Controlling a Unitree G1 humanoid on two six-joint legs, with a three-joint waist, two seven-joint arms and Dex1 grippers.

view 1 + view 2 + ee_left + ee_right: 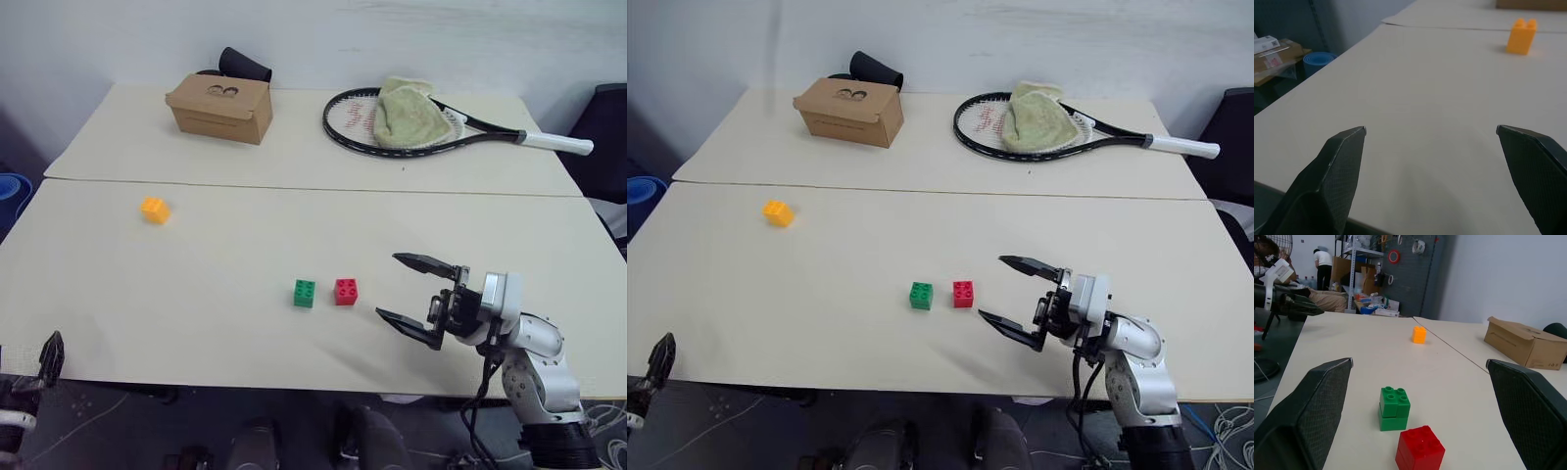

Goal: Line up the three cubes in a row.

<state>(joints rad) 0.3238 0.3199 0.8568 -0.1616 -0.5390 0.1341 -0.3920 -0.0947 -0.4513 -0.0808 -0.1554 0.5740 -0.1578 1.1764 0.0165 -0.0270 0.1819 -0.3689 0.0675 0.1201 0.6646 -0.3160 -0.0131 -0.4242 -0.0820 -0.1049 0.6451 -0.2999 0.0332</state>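
A green cube (305, 293) and a red cube (346, 291) sit side by side, a small gap apart, near the table's front edge. The yellow-orange cube (155, 210) lies alone far to the left and further back. My right gripper (389, 285) hovers just right of the red cube, pointing left at it, open and empty; in the right wrist view the red cube (1419, 449) and green cube (1394, 408) lie between its spread fingers' line of sight. My left gripper (1431, 129) is open and empty at the table's front left corner, facing the yellow-orange cube (1521, 36) from a distance.
A brown cardboard box (220, 106) stands at the back left with a black object (243, 64) behind it. A tennis racket (446, 132) with a green towel (407, 111) on it lies at the back right. A seam (294, 186) joins two tabletops. A blue bin (10, 191) sits left of the table.
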